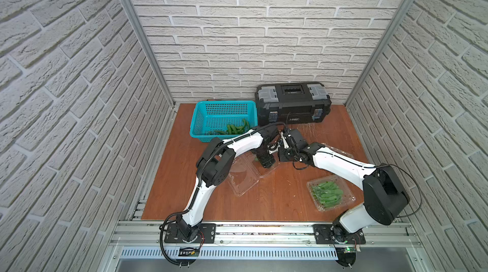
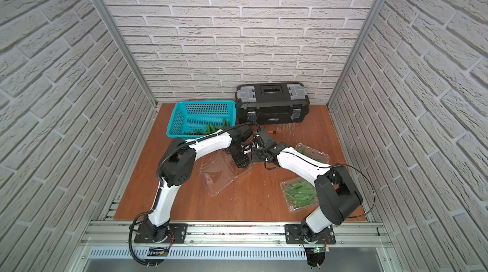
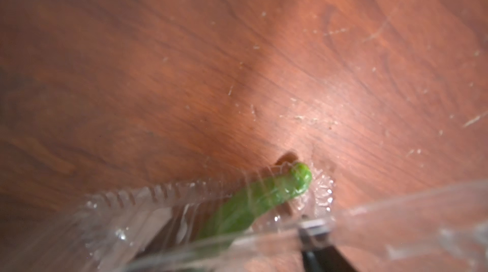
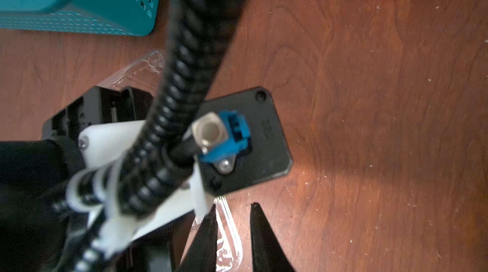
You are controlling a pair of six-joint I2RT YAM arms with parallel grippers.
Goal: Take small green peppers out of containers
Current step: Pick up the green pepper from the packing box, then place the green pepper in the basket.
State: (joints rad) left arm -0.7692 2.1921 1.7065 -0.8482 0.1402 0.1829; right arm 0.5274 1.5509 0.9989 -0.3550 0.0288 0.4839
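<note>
Pincer of left arm [image 1: 267, 164] in open clear plastic clamshell punnet [image 1: 243, 181] by slender green pepper [image 3: 264, 196], grip unclear; right pincer [image 4: 233, 208] part-open.

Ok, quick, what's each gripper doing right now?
Left gripper: cannot tell; it's at a pepper in a clear container.
Right gripper: open, nothing gripped.

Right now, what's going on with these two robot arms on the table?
The left gripper reaches into an open clear plastic box mid-table, where a green pepper lies; whether it has gripped it isn't clear. The right gripper sits at that box's edge, jaws apart. Some peppers lie in the teal basket; another box is full.
</note>
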